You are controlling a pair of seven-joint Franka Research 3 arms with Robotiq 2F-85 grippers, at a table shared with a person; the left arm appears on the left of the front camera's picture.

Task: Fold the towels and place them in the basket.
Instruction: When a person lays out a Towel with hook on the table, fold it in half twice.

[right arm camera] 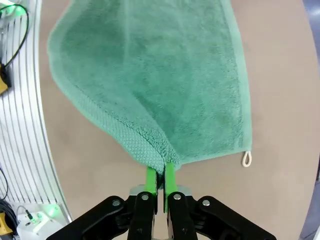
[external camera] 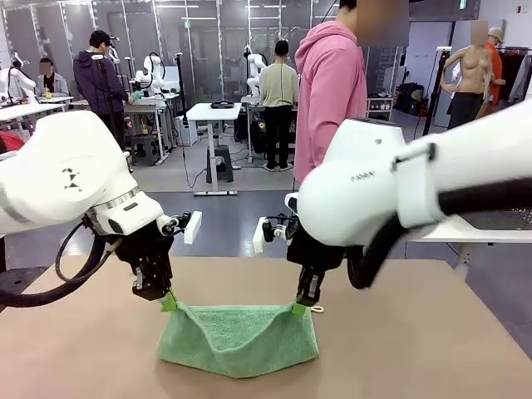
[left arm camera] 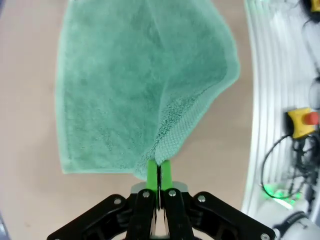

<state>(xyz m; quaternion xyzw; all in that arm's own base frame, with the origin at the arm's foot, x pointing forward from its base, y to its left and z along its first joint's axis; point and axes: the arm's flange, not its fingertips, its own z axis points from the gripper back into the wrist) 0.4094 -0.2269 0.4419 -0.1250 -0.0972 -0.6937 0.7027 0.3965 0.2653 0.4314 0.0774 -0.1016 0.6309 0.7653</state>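
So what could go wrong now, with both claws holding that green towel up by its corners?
The left gripper and right gripper each pinch only a small bit of the mint green towel at a corner, so one could slip free. It sags between them onto the table, so the fold may land bunched or uneven.

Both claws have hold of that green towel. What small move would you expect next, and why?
Probably carry both corners together across the towel to its resting edge. The left gripper and right gripper are each shut on a raised corner, and the cloth sags between them while the rest lies on the table: ready to fold in half.
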